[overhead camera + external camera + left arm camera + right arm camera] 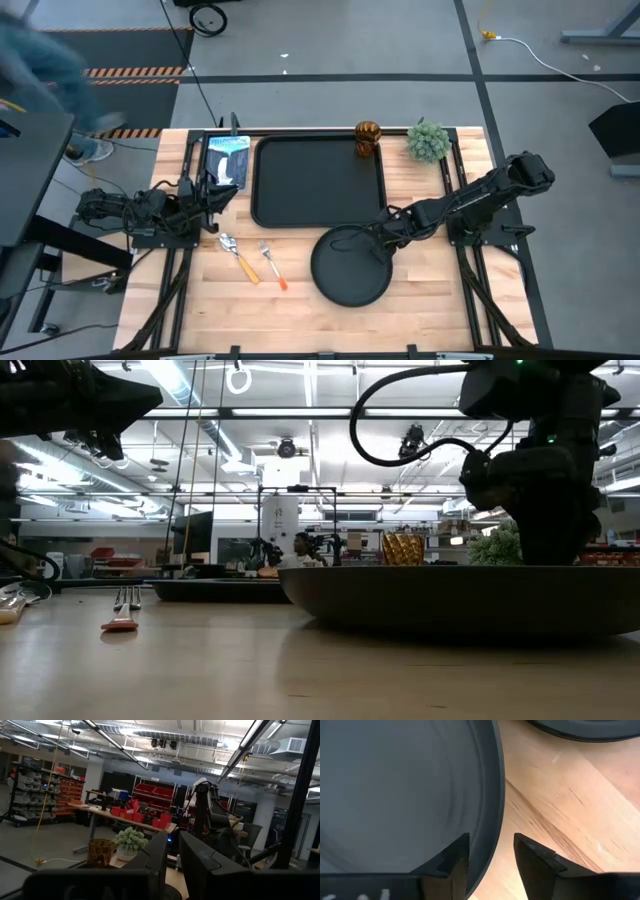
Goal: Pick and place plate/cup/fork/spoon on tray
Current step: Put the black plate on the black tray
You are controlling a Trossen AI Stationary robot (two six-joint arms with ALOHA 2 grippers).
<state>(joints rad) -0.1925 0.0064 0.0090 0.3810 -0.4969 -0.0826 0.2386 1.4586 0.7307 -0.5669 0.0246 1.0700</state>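
Observation:
The round black plate point(350, 266) lies flat on the wooden table, near side, just in front of the black tray point(318, 180). My right gripper point(371, 242) is open over the plate's far right rim point(492, 795), with one finger point(455, 860) over the plate's inside and the other point(535, 860) outside it over bare wood. The amber cup point(367, 138) stands at the tray's far right corner. The spoon point(238, 258) and the fork point(272, 266) lie on the table left of the plate. My left gripper point(214, 196) is nearly shut and empty at the tray's left edge.
A small green plant point(428, 141) stands at the far right, beside the cup. A blue-white picture card point(228, 160) lies left of the tray. Bare wood shows right of the plate and along the near edge. People show in the room beyond the table.

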